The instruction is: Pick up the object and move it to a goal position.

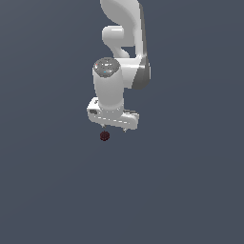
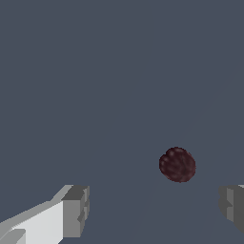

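While the hand (image 1: 114, 129) hangs with fingers (image 2: 76, 210) spread wide and gripping nothing, the dark red bumpy object (image 1: 105, 136) sits just below, apart from both.

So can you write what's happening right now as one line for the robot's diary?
phase: approach | gripper: open, jaws wide apart, holding nothing | object: dark red bumpy lump, not grasped

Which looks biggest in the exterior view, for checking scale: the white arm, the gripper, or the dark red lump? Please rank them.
1. White arm, by far the largest.
2. Gripper, including its wide white hand body.
3. Dark red lump, tiny, just below the gripper.

None look alike in size.
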Available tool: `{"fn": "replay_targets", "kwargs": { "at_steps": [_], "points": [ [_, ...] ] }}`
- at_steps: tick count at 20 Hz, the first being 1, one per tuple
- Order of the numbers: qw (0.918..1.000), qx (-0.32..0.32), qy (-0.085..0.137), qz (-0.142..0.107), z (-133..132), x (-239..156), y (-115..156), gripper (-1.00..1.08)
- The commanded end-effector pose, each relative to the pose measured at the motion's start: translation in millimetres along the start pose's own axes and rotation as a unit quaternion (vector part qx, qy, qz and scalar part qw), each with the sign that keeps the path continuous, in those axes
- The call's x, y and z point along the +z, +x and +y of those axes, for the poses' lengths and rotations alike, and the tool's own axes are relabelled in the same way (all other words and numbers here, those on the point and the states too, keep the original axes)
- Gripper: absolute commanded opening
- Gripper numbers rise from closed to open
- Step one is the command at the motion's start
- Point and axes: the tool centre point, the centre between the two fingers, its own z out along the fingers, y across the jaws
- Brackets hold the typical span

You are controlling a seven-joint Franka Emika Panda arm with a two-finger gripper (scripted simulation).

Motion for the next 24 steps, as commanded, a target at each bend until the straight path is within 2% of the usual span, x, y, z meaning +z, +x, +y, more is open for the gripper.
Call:
{"fn": "replay_targets", "kwargs": {
  "at_steps": [1,5,9,17,24],
  "points": [
    [0.9995,0.033,0.001,0.0,5,8,-1,1.0],
    [0.9953,0.097,0.002,0.002,16,22,-5,1.0],
    [0.9865,0.164,0.002,0.003,28,36,-9,1.0],
    [0.958,0.287,0.001,0.008,51,62,-18,1.0],
    [0.9356,0.353,-0.001,0.012,65,75,-23,1.0]
  ]
}}
